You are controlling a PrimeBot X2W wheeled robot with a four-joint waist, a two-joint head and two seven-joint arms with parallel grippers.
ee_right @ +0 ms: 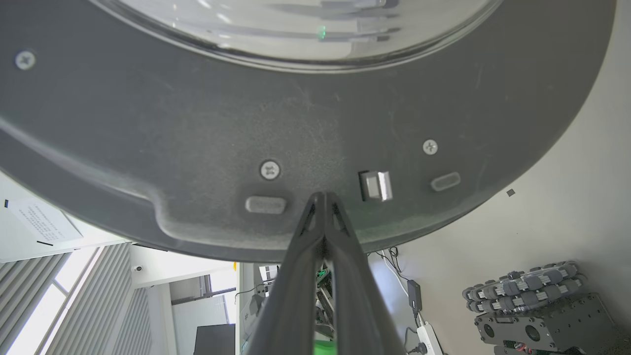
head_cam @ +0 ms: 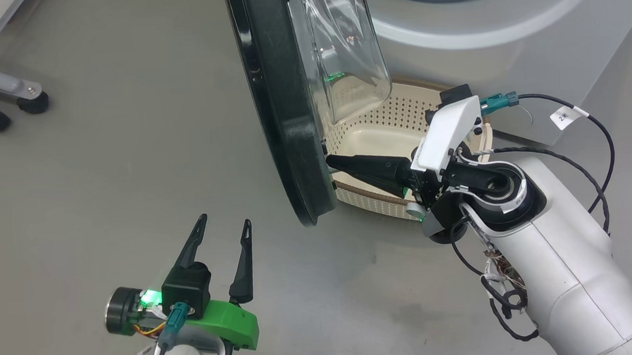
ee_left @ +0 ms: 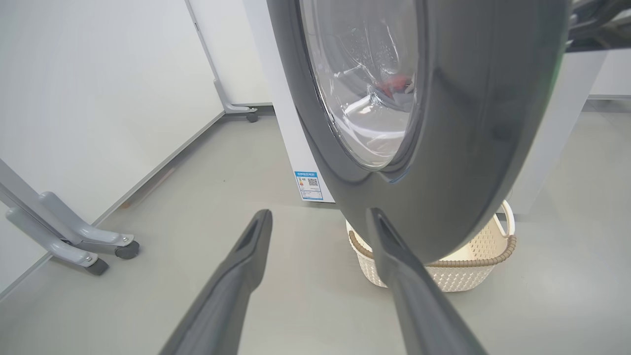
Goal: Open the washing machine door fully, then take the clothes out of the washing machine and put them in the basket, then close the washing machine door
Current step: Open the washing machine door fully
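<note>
Most likely a robotics lab, not a home. Shown by the washing machine (head_cam: 505, 34) on bare grey floor (head_cam: 130, 183), white screens (ee_left: 88, 98) on castor feet (ee_left: 74, 241), and a roller-wheeled chassis (ee_right: 537, 315) near a power strip (ee_right: 428, 340).

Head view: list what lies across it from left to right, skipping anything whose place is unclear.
wheeled stand legs → left gripper → washing machine door → basket → tagged cable
</note>
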